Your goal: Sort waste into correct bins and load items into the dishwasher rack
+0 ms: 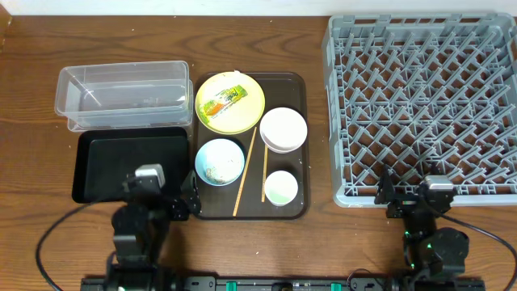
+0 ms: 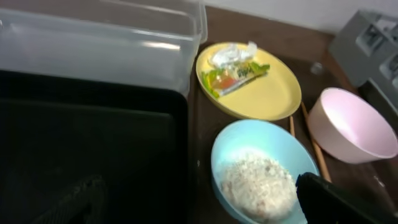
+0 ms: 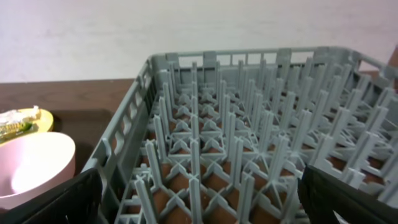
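While both arms are moving out over the brown wooden table [image 1: 32, 73], a step is judged to be begun. The left gripper [image 1: 186, 202] is seen spread and empty beside the shallow black rectangular tray [image 1: 121, 162], and the right gripper [image 1: 399, 196] is likewise spread and empty just before the large grey plastic dishwasher rack [image 1: 420, 105], in which nothing is loaded. On the dark brown serving tray [image 1: 297, 79], the green-and-orange snack wrapper [image 1: 223, 102] and a crumpled white paper scrap [image 2: 229, 55] are found on the round yellow plate [image 1: 242, 121], loose white rice grains [image 2: 256, 183] in the light blue bowl [image 1: 230, 153], and the pale pink bowl [image 1: 283, 129], small white cup [image 1: 280, 187] and two thin wooden chopsticks [image 1: 245, 171] alongside. The clear rectangular plastic tub [image 1: 121, 93] is seen empty. Waste clearing is taken as the step in hand. A reach by the left arm past the blue bowl to the plate is called for next, with the fingers lowered around the thin wrapper and closed. Which bin is meant for it cannot be told.
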Available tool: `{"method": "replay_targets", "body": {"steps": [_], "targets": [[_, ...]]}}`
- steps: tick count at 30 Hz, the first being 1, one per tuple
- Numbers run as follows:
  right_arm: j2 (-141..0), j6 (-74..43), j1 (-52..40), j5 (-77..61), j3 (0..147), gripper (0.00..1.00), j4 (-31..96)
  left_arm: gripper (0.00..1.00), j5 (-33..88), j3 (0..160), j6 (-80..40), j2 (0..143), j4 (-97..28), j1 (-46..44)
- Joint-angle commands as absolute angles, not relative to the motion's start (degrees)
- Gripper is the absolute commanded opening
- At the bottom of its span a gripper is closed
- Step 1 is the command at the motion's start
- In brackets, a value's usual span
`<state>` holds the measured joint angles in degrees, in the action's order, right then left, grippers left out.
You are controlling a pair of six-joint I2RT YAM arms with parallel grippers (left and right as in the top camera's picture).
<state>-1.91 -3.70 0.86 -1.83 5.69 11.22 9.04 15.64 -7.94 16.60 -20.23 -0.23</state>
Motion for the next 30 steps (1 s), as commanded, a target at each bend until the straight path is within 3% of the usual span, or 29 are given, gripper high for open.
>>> {"method": "replay_targets", "body": {"steps": [1,10,18,24,30], "targets": [[-5.34,-4.69,0.14,-0.67,11.29,0.99,13.93,1.00,11.22,24.93,-8.88,24.69,-22.96,-0.21],[-25.10,-4.64,0.14,-0.67,26.83,0.99,22.44,1.00,11.64,49.25,-8.86,51.66,-36.58,-0.21],[-46.65,-4.62,0.14,-0.01,44.64,0.99,37.08,1.00,11.55,68.23,-8.84,69.65,-57.95,-0.19],[-55.09,-4.67,0.14,-0.30,47.64,0.99,37.89,1.00,11.62,68.51,-8.88,72.58,-59.64,-0.19],[-56.99,-4.67,0.14,-1.34,47.64,0.99,38.00,1.00,13.19,69.01,-7.22,72.66,-50.04,-0.75]]}}
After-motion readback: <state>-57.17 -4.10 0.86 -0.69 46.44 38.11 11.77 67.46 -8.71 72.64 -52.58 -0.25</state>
